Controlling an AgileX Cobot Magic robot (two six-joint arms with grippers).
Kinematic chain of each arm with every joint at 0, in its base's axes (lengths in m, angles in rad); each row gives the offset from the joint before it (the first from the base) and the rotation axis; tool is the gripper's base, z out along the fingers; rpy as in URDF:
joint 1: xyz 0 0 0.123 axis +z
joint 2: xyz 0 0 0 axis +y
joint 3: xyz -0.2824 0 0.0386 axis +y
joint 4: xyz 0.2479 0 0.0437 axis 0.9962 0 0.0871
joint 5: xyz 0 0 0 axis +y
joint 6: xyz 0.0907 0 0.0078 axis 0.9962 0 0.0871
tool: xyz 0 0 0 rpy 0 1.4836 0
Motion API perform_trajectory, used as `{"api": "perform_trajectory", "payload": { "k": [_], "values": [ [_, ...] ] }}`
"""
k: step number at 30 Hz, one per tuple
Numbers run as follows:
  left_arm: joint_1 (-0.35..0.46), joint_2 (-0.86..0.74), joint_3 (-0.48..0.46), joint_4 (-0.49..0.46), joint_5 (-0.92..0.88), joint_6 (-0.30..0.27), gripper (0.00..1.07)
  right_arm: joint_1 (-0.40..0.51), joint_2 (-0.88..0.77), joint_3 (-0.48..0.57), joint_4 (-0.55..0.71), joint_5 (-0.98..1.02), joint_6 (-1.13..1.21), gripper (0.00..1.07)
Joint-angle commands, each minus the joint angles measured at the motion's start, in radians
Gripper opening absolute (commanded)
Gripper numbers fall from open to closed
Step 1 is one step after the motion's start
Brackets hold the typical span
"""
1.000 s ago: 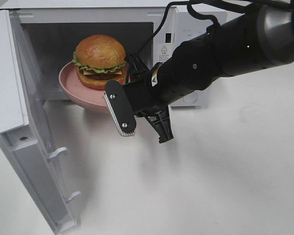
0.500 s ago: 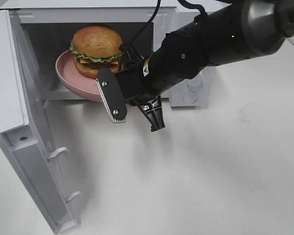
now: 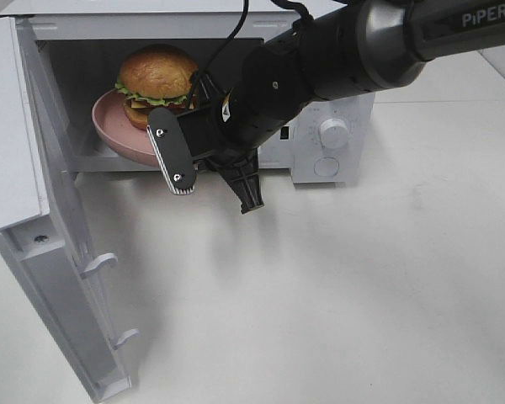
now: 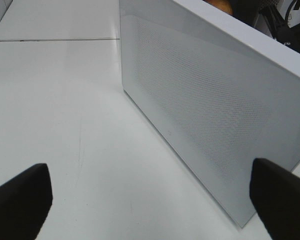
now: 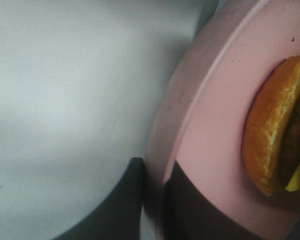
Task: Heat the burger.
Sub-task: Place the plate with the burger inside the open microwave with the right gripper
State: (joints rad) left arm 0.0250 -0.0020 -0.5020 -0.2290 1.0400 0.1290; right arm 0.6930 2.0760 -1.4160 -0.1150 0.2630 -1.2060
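Observation:
The burger (image 3: 158,74) has a golden bun, green lettuce and a dark patty, and it sits on a round pink plate (image 3: 109,126). Plate and burger are in the mouth of the open white microwave (image 3: 320,143), with the plate's front edge just past the opening. My right arm (image 3: 320,59) reaches in from the right. In the right wrist view my right gripper (image 5: 152,200) is shut on the plate's rim (image 5: 210,125), with the burger (image 5: 275,130) close beside it. My left gripper (image 4: 150,200) is wide open, holds nothing, and faces the outside of the microwave door (image 4: 200,110).
The microwave door (image 3: 34,210) is swung fully open at the left, with its latch hooks pointing to the right. The control knobs (image 3: 332,133) are at the microwave's right front. White tabletop (image 3: 362,295) stretches in front and to the right.
My right arm has carried the plate and burger up and to the left, further into the microwave cavity. The left gripper's opening has not changed.

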Motion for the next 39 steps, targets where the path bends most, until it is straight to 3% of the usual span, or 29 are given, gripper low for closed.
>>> {"api": "perform_trajectory", "payload": {
  "k": [1, 25, 39],
  "values": [
    [0.003, 0.001, 0.002, -0.003, -0.002, 0.002, 1.00, -0.005, 0.000, -0.040, -0.029, -0.047, 0.028, 0.00],
    [0.003, 0.001, 0.002, -0.002, -0.002, 0.001, 1.00, -0.005, 0.157, -0.324, -0.134, 0.045, 0.166, 0.00],
    [0.003, 0.001, 0.002, -0.002, -0.002, 0.001, 1.00, -0.005, 0.238, -0.422, -0.161, 0.047, 0.186, 0.00]
  ]
}}
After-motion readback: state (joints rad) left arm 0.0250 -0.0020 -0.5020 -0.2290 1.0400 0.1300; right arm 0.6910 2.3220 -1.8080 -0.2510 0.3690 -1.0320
